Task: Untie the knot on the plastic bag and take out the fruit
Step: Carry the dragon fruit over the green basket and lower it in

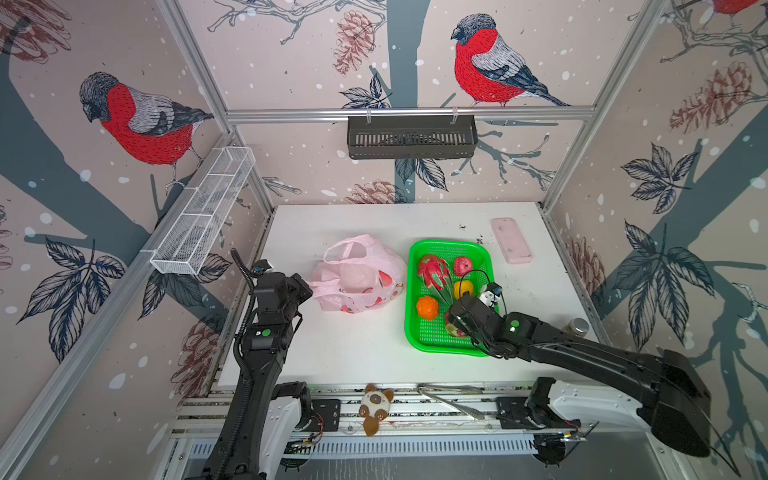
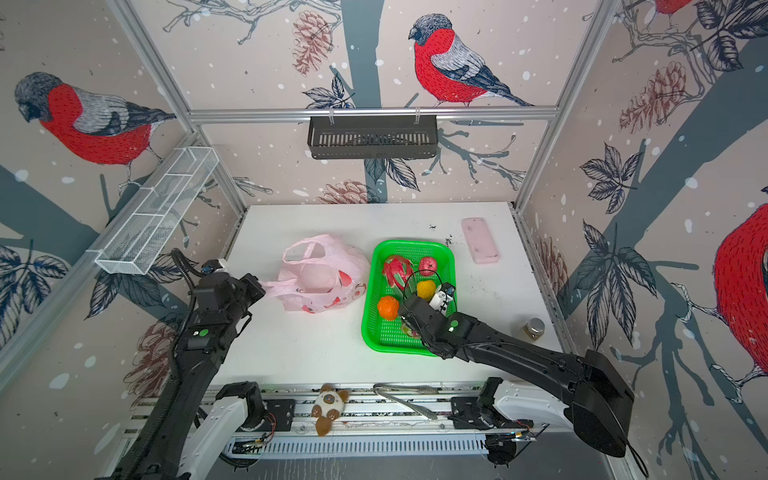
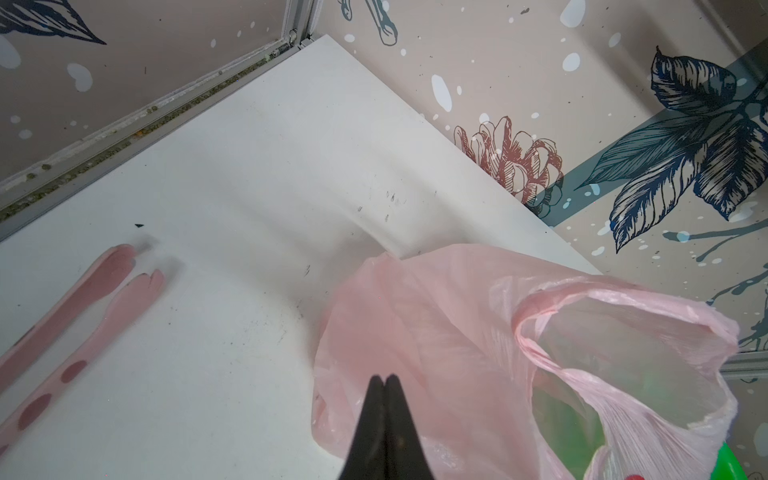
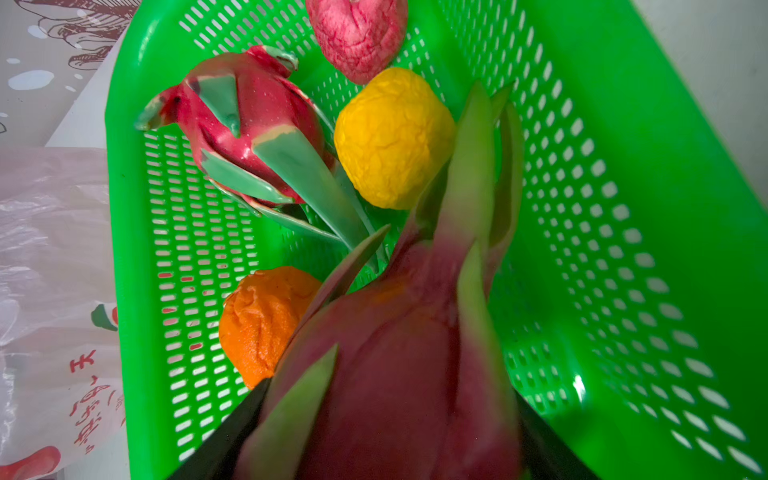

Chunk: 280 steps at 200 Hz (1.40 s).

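From where I stand the green basket [image 1: 432, 338] is the thing to steer by. The right gripper [image 4: 390, 395] is over its near end, jaws clamped on either side of a dragon fruit [image 4: 399, 353]. In the right wrist view that fruit is blurred and fills the lower middle of the frame, and the dark fingers [image 4: 232, 432] show at its flanks. Whether it touches the basket floor I cannot tell. Further in lie a second dragon fruit [image 1: 434, 272], a red fruit [image 1: 462, 266], a yellow fruit [image 1: 463, 289] and an orange fruit [image 1: 427, 307], close together, with bare mesh along the near wall and the right arm's side. The right arm covers the basket's near corner in both top views. The plastic bag [image 1: 357, 276] slumps just beside the basket on the left arm's side, a thin strip of white table [image 1: 332, 353] between them. Its handles stand as open loops, one drawn out to the left gripper [image 1: 308, 286], whose jaws are pressed together on the thin plastic. A pale rounded shape shows through the bag, too vague to name. Nearer the arm bases than the basket the table is wide and bare. Beyond its far corner on the right arm's side lies a pink slab [image 1: 512, 241], and a small jar [image 1: 577, 326] stands well apart by the wall.
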### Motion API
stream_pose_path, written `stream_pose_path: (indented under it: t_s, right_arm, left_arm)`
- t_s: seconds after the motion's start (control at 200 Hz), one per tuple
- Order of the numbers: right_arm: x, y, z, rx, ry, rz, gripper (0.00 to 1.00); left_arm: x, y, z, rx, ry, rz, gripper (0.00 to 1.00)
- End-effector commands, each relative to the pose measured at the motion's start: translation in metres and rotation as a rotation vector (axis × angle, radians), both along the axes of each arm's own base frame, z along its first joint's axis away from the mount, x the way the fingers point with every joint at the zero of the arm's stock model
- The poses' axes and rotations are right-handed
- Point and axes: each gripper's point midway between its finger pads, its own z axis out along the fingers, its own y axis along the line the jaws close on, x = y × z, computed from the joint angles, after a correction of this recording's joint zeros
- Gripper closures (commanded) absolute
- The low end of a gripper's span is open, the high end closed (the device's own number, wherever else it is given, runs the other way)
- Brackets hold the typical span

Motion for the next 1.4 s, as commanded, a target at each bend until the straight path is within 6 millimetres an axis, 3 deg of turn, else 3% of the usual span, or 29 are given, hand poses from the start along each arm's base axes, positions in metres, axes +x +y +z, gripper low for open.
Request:
stream_pose_path:
  t_s: [0.0,0.836,1.396]
  right_arm:
    - [0.006,0.004,-0.001,0.025,-0.010,-0.014,0.60]
    - [0.020,0.005,-0.044,-0.029,0.063,-0.001,0.44]
    - [0.024,0.008,-0.057,-0.039,0.089,0.006,0.23]
  left_arm:
    - [0.004,0.000,0.007,0.016,-0.033,-0.013,1.00]
    - [0.004,0.000,0.007,0.023,-0.027,-0.013,1.00]
    - [0.003,0.000,0.007,0.023,-0.027,-0.012,1.00]
